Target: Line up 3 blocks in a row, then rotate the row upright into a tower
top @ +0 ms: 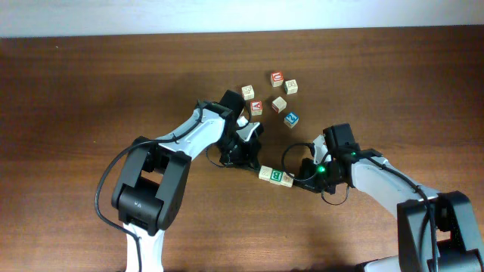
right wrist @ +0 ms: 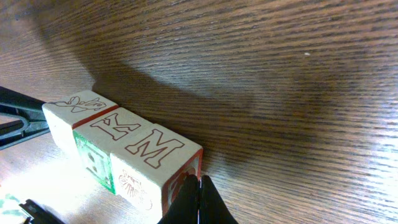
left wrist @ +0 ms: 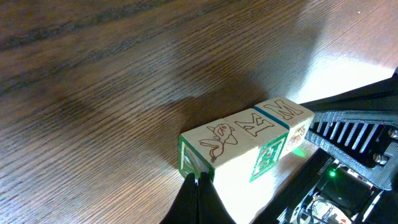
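The three blocks [top: 276, 176] lie end to end in one row on the table [top: 91, 91], just below the loose cubes [top: 279, 103]. Left gripper [left wrist: 196, 190]: jaws closed tight, holding nothing, tip at one end of the row; right gripper [right wrist: 199, 198]: likewise closed and empty, tip at the M end.

Risk: an off-centre push from either tip would likely buckle the row at a joint; a wide swing could strike the loose cubes.

Both tips sit at the row's ends, but firm contact cannot be confirmed; the blocks' undersides are hidden.

Three blocks in a row [right wrist: 124, 152], six loose blocks [top: 279, 103], two grippers [left wrist: 196, 186] [right wrist: 199, 190]
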Tool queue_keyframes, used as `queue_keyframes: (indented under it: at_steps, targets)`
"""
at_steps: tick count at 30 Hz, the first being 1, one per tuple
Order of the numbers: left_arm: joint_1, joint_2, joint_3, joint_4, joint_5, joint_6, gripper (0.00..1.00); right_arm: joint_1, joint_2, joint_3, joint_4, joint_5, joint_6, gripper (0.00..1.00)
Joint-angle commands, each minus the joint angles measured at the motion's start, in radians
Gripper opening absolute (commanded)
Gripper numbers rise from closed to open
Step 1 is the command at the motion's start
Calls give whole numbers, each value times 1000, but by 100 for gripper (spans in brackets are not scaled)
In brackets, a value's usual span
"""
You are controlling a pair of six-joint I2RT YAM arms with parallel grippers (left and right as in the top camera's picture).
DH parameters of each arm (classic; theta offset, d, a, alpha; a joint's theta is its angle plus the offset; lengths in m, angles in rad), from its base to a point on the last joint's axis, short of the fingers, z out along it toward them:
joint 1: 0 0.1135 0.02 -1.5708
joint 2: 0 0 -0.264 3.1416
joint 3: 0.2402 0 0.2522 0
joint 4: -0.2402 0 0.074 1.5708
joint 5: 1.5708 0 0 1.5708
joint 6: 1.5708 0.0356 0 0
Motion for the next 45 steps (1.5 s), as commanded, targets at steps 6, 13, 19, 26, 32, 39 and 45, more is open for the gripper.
queue_keyframes:
  at_steps: [6,13,19,26,32,39,45]
  targets:
    - [-4,9,-8,2,31,-2,0,8,-62,24,-14,-47,-22,4]
    - [-4,9,-8,2,31,-2,0,113,-62,129,-71,3,-6,4]
    - [-4,9,-8,2,31,-2,0,167,-62,185,-84,13,-2,4]
    - [-4,9,-8,7,31,-2,0,172,-62,192,-81,14,18,4]
    - [-4,9,-8,10,31,-2,0,212,-62,209,-78,40,45,4]
    - [-4,9,-8,10,31,-2,0,225,-62,227,-79,43,58,4]
    - [-9,9,-8,11,27,-2,0,282,-59,269,-93,93,85,4]
